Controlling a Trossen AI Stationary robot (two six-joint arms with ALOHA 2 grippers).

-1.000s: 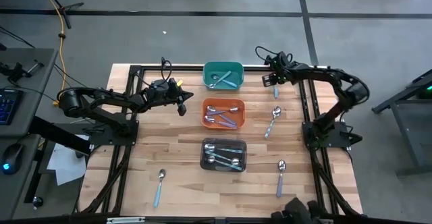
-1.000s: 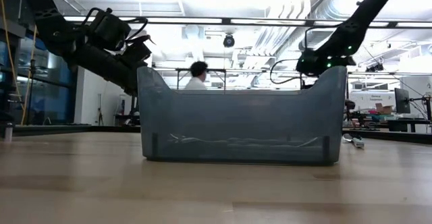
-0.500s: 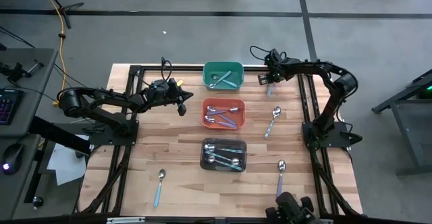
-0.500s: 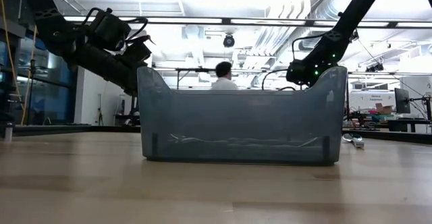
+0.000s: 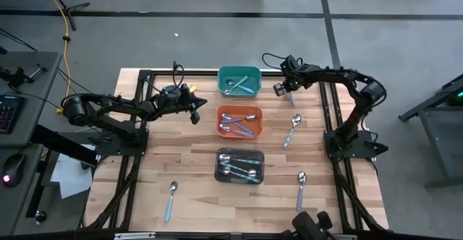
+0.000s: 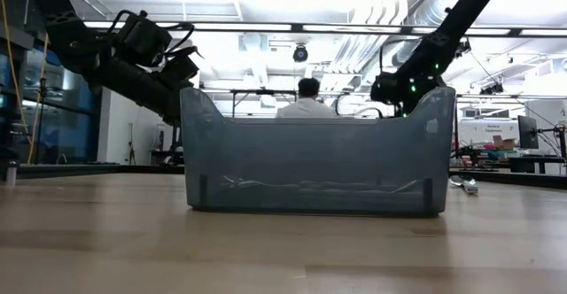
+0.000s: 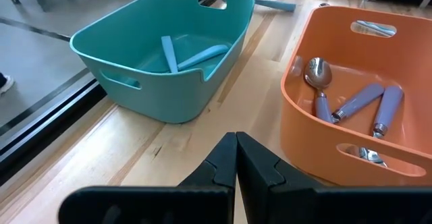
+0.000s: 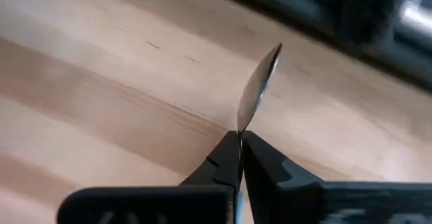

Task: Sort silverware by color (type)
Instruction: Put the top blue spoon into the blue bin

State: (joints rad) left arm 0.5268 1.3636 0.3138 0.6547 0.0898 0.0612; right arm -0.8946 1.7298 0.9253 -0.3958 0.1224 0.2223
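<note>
No legible brands or labels anywhere.

Right gripper [image 5: 281, 88] hangs over bare wood just right of the teal-green rectangular plastic bin [image 5: 239, 71], fingers pinched tight on a small spoon with shiny silver metal bowl [image 8: 259, 89]; in the right wrist view its bowl sticks out past the fingertips, edge-on, long axis in line w/ the fingers.

Left gripper [image 5: 194, 115] waits left of the orange rectangular plastic bin [image 5: 239, 110], fingers pressed together, nothing in them.

Teal bin holds teal-handled spoons [image 7: 192, 54]; orange bin holds lavender-handled spoons [image 7: 356, 102]; the dark translucent rectangular bin [image 5: 240, 154] holds light-blue-handled spoons [image 5: 239, 169] lying roughly along its length.

Loose on the light wood-plank table [image 5: 181, 150]:
- spoon [image 5: 292, 129] right of orange bin, bowl toward far edge, handle slanting near-left
- spoon [image 5: 301, 190] near right front
- spoon [image 5: 171, 199] near left front, bowl toward far edge

Low view: a person [image 6: 306, 102] behind the dark bin.
</note>
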